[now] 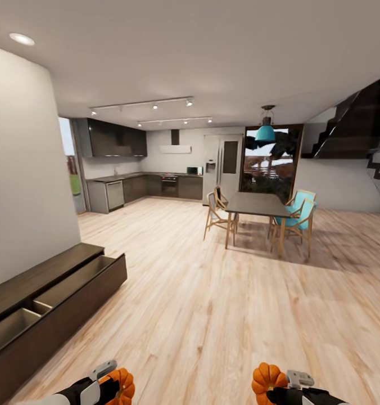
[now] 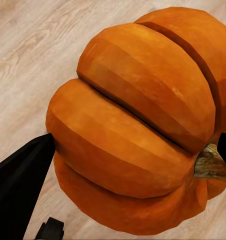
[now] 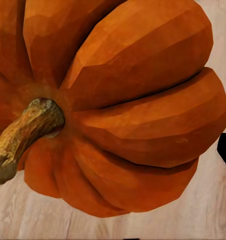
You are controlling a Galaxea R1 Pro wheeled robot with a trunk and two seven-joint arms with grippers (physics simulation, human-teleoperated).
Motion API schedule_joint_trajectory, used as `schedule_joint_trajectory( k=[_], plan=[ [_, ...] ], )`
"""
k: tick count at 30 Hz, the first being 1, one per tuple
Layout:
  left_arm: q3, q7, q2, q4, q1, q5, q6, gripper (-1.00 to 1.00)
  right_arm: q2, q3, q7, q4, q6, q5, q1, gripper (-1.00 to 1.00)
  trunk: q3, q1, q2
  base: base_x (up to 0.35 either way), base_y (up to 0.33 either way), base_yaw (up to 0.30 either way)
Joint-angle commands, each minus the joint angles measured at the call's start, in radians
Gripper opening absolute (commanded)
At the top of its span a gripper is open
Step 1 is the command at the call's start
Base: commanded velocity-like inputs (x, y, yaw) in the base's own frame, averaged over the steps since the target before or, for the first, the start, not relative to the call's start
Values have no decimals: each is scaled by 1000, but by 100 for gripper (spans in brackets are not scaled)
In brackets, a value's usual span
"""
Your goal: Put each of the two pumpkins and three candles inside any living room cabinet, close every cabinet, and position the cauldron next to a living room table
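Observation:
An orange ribbed pumpkin [image 1: 121, 384] is held in my left gripper [image 1: 112, 383] at the bottom left of the head view; up close the pumpkin [image 2: 138, 125] sits between black fingers [image 2: 22, 175]. My right gripper [image 1: 275, 385] is shut on a second pumpkin [image 1: 267, 379], whose body [image 3: 138, 110] and brown stem show in the right wrist view. The long dark-brown cabinet [image 1: 66, 315] stands along the left wall with its top drawer pulled open, showing beige insides. Candles, cauldron and the low table are out of view.
Light wooden floor [image 1: 212, 304] stretches ahead. A dark dining table [image 1: 256, 205] with wooden and teal chairs stands mid-right. The kitchen units [image 1: 145, 188] line the back wall, and a black staircase [image 1: 358, 124] rises at the right.

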Motion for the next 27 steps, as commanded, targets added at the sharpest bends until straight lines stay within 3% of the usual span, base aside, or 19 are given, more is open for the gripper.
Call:
schedule_joint_trajectory(
  k=[1,9,27],
  plan=[
    [-8,4,0,0,-1,7,3,-100,0,6,6,1,2,-12,-1,-100,-1,1,-1,275,-241,0],
    [-8,4,0,0,-1,7,3,-100,1,9,6,1,2,-11,-1,-100,-1,1,-1,280,-220,0],
    [-8,4,0,0,-2,7,2,-100,1,9,6,1,2,-11,-2,-100,-1,1,-1,329,-13,0]
  ],
)
